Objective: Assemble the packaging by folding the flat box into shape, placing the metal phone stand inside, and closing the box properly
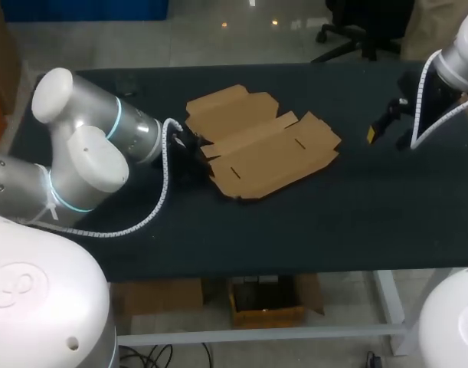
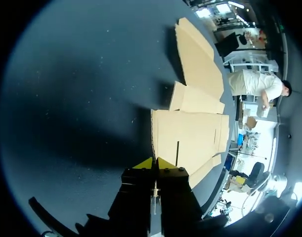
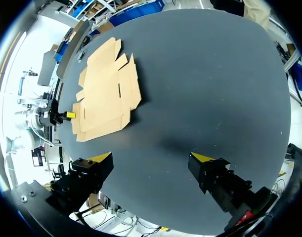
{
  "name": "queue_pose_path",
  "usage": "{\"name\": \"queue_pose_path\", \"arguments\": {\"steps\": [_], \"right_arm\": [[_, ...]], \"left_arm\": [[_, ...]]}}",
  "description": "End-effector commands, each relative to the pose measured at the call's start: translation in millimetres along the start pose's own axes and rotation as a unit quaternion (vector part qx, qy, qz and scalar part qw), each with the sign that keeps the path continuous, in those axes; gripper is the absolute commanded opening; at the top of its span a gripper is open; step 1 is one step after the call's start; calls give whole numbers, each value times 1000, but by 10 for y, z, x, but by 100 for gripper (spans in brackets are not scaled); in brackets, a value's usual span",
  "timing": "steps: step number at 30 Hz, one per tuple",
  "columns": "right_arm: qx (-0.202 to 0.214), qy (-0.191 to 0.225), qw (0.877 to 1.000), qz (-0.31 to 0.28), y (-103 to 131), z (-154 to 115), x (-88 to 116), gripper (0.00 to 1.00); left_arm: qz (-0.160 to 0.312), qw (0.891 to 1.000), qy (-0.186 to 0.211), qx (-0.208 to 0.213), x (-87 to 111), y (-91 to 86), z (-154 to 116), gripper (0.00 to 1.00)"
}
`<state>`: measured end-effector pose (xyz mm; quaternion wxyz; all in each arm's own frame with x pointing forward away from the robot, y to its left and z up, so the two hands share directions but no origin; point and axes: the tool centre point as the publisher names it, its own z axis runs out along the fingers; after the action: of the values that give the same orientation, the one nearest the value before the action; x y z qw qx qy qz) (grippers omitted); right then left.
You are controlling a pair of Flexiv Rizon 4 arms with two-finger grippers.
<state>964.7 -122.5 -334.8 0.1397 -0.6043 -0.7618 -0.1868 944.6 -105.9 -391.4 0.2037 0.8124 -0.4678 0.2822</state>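
The flat brown cardboard box (image 1: 256, 146) lies unfolded on the black table (image 1: 310, 222), a little left of its middle. My left gripper (image 1: 189, 144) is at the box's left edge. In the left wrist view its yellow tips (image 2: 154, 163) meet on the near edge of a cardboard panel (image 2: 190, 136), shut on it. My right gripper (image 1: 381, 126) hangs over the table's back right, well clear of the box. In its own view it (image 3: 151, 159) stands wide open with nothing between the fingers, and the box (image 3: 108, 94) is far ahead. I see no metal phone stand.
A small dark thing (image 1: 128, 81) lies near the table's back left edge; I cannot tell what it is. Bare black table surface stretches in front of the box and to its right.
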Motion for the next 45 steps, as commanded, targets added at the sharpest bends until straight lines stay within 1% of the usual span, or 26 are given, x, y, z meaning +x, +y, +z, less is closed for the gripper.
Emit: {"name": "queue_pose_path", "arguments": {"steps": [1, 5, 9, 11, 17, 22, 28, 32, 33, 34, 35, 36, 37, 40, 45], "right_arm": [[2, 1, 1000, 1, 10, -11, 1, 100], [3, 2, 1000, 1, 30, 6, 17, 100], [5, 2, 1000, 0, 40, 18, 45, 100], [5, 2, 1000, -1, 45, 17, 54, 100], [4, 0, 1000, -1, 42, 12, 91, 100], [4, -2, 1000, -2, 36, 3, 114, 100], [3, -4, 1000, -2, 29, -6, 137, 100], [3, -4, 1000, -4, 38, 4, 165, 100], [3, -4, 1000, -4, 41, 8, 170, 100], [3, -4, 1000, -5, 43, 11, 175, 100], [3, -3, 1000, -5, 44, 15, 180, 100], [4, -3, 1000, -5, 43, 17, 184, 100], [4, -3, 1000, -6, 42, 19, 187, 100], [4, -3, 1000, -5, 38, 19, 187, 100], [2, -2, 1000, -3, 28, 25, 177, 100]], "left_arm": [[8, 1000, 0, -29, 13, -30, -231, 0], [26, 999, 1, -48, 28, -2, -378, 0], [50, 997, -9, -67, 41, 32, -473, 0], [62, 996, -16, -70, 40, 51, -501, 0], [100, 991, -41, -84, -4, 89, -505, 0], [119, 987, -43, -94, -51, 110, -509, 0], [138, 985, -52, -86, -82, 140, -552, 0], [134, 987, -59, -69, -110, 55, -569, 0], [132, 987, -59, -69, -129, 1, -571, 9], [130, 988, -60, -67, -143, -34, -573, 40], [127, 988, -60, -66, -153, -65, -578, 58], [126, 988, -60, -65, -162, -87, -585, 86], [122, 989, -61, -61, -172, -111, -596, 100], [118, 990, -59, -56, -181, -143, -640, 100], [116, 991, -50, -43, -165, -106, -728, 100]]}}
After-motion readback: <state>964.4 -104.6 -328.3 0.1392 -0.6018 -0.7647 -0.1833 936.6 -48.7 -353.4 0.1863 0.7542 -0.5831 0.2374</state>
